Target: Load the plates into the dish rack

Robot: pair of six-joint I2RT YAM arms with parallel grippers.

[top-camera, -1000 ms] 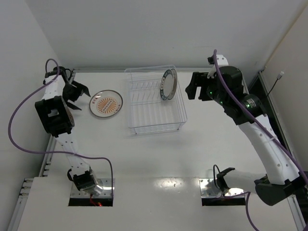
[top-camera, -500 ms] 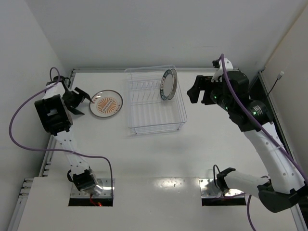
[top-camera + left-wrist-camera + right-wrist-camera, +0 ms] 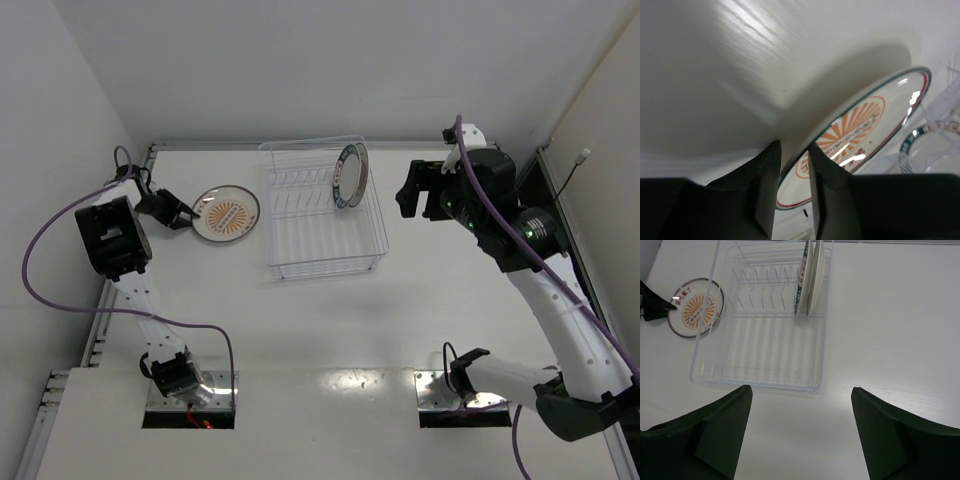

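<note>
The plate with the orange sunburst centre (image 3: 228, 213) lies left of the dish rack (image 3: 325, 266). My left gripper (image 3: 190, 213) is at its left edge. In the left wrist view its two fingers sit close together on either side of that plate's rim (image 3: 855, 125), the left gripper (image 3: 794, 147) shut on it. Two plates stand upright at the rack's far right: one with a dark blue-green rim (image 3: 802, 280) and a white one (image 3: 816, 275) beside it. My right gripper (image 3: 801, 389) hangs open and holds nothing, above the table near the rack's front right corner (image 3: 760, 385).
White walls close in the table at the back and left. The left arm's purple cable (image 3: 45, 225) loops along the left edge. A metal rail (image 3: 555, 200) runs down the right side.
My left gripper moved right to the sunburst plate's edge and its fingers closed on the rim; the plate shifted slightly right. The right arm drew back a little to the right.
</note>
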